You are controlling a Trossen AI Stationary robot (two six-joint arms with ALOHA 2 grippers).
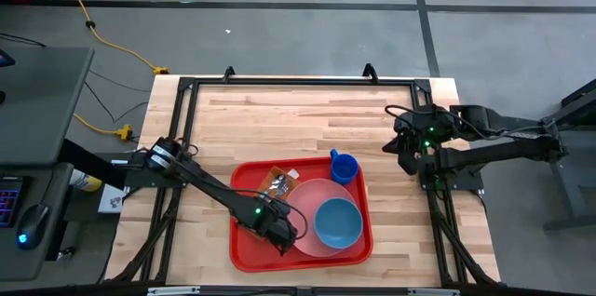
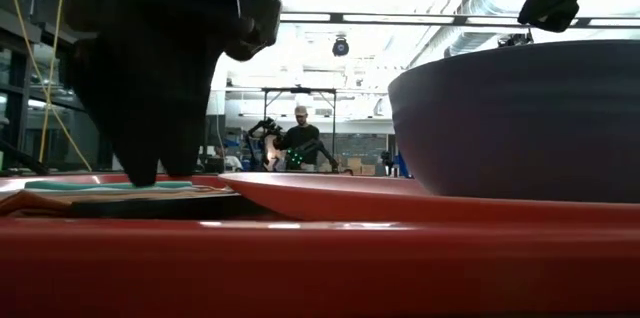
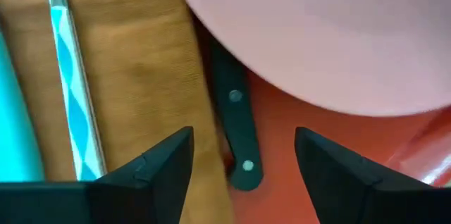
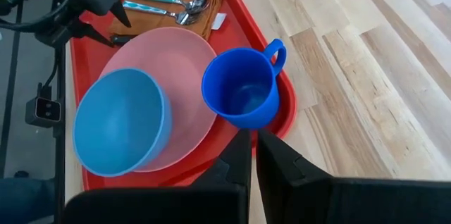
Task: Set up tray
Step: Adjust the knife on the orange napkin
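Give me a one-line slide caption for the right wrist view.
Red tray holding blue bowl on pink plate, blue mug, utensils on brown napkin.

The red rimmed tray [image 1: 244, 251] lies flat at the wooden table's near edge, loaded.

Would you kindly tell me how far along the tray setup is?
Mostly done: the tray holds plate, bowl, mug, and napkin with cutlery. In hand: the open left tool hovers over a knife beside the plate. The right tool waits shut. Little remains.
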